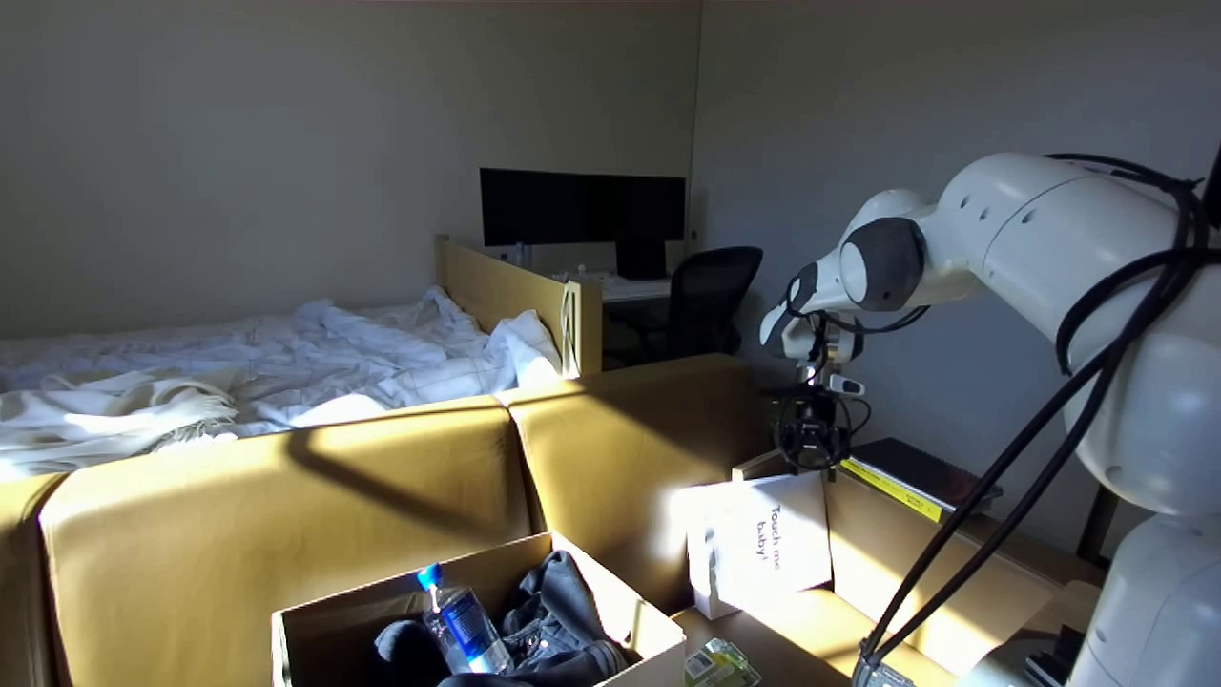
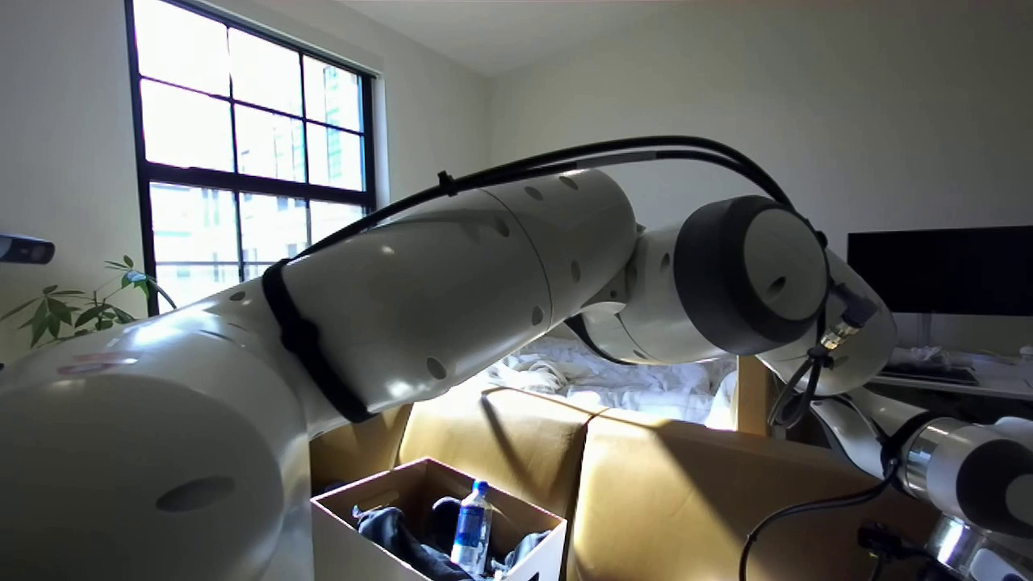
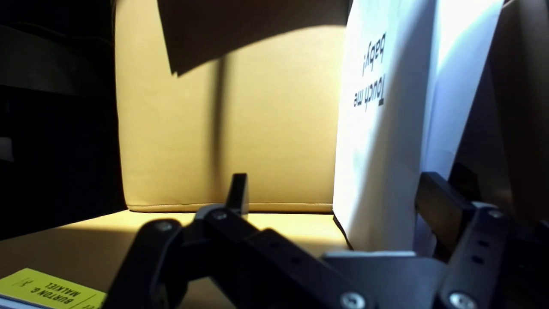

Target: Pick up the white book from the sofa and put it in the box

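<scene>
Fingers (image 3: 444, 206) of the black two-finger gripper (image 3: 334, 189) stand spread wide in the wrist view. Seen through the gap between them, closer to the finger on that view's right, is a rectangular white book (image 3: 386, 141) with "Touch me baby!" in dark print on its cover; whether that finger touches it cannot be told. In an exterior view the book stands on edge, just below the fingertips, on a mustard-yellow upholstered sofa (image 1: 591, 496) with broad square cushions. A dark, flat book (image 1: 920, 468) with a yellow-green spine lies near the fingers, to their right in the same view; in the wrist view its spine shows, left of the left-hand finger. Well apart from the fingers, low and to their left in an exterior view, sits an open brown cardboard box (image 1: 501, 572) with pale outer walls. Inside it a clear plastic bottle (image 1: 467, 625) with a blue cap tilts among dark, crumpled cloth (image 1: 568, 587). A small green-and-white packet (image 1: 715, 663) is on the sofa beside the box, below the fingers and to their left.
</scene>
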`<control>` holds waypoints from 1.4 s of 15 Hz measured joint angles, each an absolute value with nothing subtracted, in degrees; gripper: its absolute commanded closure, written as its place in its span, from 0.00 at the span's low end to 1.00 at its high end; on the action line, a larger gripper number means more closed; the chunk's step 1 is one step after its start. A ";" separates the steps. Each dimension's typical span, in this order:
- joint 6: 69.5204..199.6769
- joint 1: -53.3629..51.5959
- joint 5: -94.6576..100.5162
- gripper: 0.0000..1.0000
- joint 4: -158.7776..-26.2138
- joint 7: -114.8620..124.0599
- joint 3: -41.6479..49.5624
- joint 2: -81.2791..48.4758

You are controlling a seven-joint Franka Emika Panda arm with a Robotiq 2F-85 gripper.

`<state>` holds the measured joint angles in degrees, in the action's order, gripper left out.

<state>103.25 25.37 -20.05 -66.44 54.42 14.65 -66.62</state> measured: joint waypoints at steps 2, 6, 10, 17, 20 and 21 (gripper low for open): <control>105.34 25.50 -20.91 0.00 -65.55 54.89 14.29 -67.47; 109.68 25.44 -22.72 0.00 -65.36 54.92 13.76 -67.70; 112.29 25.45 -22.98 0.00 -65.26 55.05 13.76 -67.70; 118.98 25.07 -22.99 0.00 -65.26 57.15 13.70 -69.29; 122.37 24.51 -22.99 0.00 -65.26 58.21 13.71 -71.01; 122.63 24.38 -22.99 0.25 -65.26 58.63 13.74 -71.31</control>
